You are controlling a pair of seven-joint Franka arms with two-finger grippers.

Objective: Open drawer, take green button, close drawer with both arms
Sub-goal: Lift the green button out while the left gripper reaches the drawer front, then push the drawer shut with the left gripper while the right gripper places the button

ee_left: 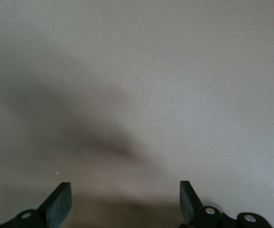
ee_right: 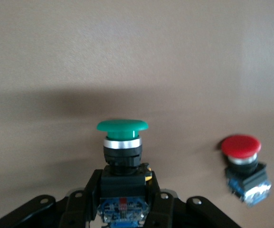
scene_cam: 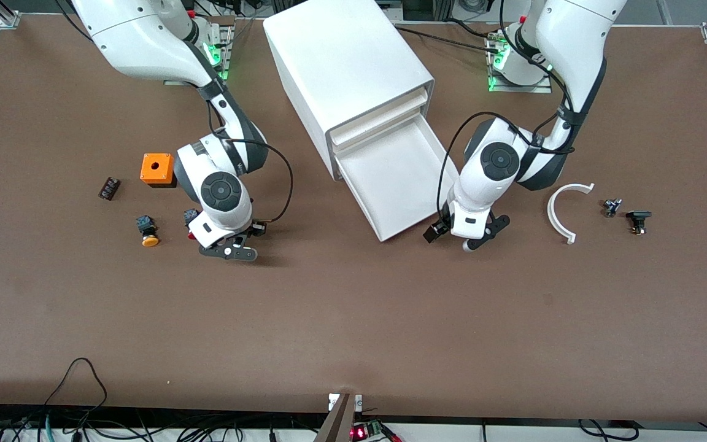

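My right gripper is shut on the green-capped button, fingers clamped on its black body, low over the table toward the right arm's end. The button is hidden under the hand in the front view. The drawer stands pulled out of the white cabinet, and its tray looks empty. My left gripper is open and empty, low over the table beside the drawer's front corner. In the left wrist view its fingers are wide apart over bare table.
A red-capped button lies on the table close beside my right gripper. An orange-capped button, an orange box and a small dark block lie nearby. A white curved piece and two small dark parts lie toward the left arm's end.
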